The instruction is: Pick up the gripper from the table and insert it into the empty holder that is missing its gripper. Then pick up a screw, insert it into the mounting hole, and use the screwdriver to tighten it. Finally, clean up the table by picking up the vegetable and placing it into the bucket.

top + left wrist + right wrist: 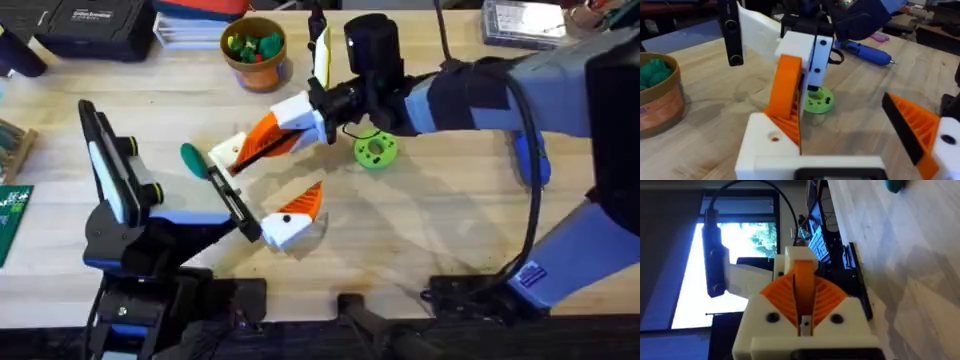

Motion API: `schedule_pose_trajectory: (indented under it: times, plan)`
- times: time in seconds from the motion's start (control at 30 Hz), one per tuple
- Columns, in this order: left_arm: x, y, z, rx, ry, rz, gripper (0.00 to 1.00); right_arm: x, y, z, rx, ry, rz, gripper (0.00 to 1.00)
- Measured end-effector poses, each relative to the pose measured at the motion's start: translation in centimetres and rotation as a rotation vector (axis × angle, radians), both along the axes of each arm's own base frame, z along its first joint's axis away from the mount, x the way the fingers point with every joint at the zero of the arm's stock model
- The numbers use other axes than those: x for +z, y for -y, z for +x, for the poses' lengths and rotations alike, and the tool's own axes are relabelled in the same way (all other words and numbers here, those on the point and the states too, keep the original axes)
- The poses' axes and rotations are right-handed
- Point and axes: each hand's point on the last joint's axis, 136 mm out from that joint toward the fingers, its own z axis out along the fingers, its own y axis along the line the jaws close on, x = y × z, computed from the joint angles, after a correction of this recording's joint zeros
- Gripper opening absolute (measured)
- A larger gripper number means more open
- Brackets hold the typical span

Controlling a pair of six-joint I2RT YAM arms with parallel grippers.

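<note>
The gripper (803, 295), a white blocky base with an orange ribbed wedge, is off the table and clamped in the right gripper (803, 277). From the right wrist, the wedge shows as a narrow orange strip pinched between two orange ribbed pads, which sit on squared white finger blocks with dark screw holes. The overhead view puts this above the middle of the table (450, 220), with the right arm reaching in from the right.

The left gripper (262, 185) faces it from the lower left and is spread wide. One of its fingers (920, 132), an orange ribbed wedge with a black edge on a white block, stands far to one side and grips nothing.

The vegetable (192, 160), smooth, dark green and oblong, lies on the wood just beside the held part, toward the left. A bright green ring-shaped disc (375, 150) with small holes lies flat on the other side, under the right arm's wrist.

The screwdriver (865, 51), a thick blue cylinder with a thin metal tip, lies on its side beyond the disc.

The bucket (254, 20), round and tan-orange with a yellowish rim, stands at the far edge and holds small green and coloured pieces.

A black part of the left arm with a white plate rises at the left.

The table is pale wood with a fine grain.
</note>
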Motion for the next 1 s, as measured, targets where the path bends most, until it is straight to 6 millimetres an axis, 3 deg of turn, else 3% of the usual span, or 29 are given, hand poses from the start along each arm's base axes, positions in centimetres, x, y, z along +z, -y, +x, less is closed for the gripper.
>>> schedule_pose_trajectory:
  times: [0.37,0.6,0.8,1.0]
  plan:
    - [0.0,0.4,-0.5,-0.036,0.010,0.006,0.985,0.0,0.1,-0.1,0.015,0.009,0.014,0.212]
    - [0.0,0.4,-0.5,-0.038,0.018,0.011,0.987,-0.6,0.0,-0.1,0.017,0.011,0.012,0.423]
    - [0.0,0.4,-0.5,-0.038,0.021,0.013,0.987,-0.7,0.0,-0.1,0.017,0.008,0.009,0.529]
    - [0.0,1.4,-1.9,-0.130,0.018,0.007,0.985,-0.7,-0.2,-0.2,0.017,0.014,0.010,0.683]
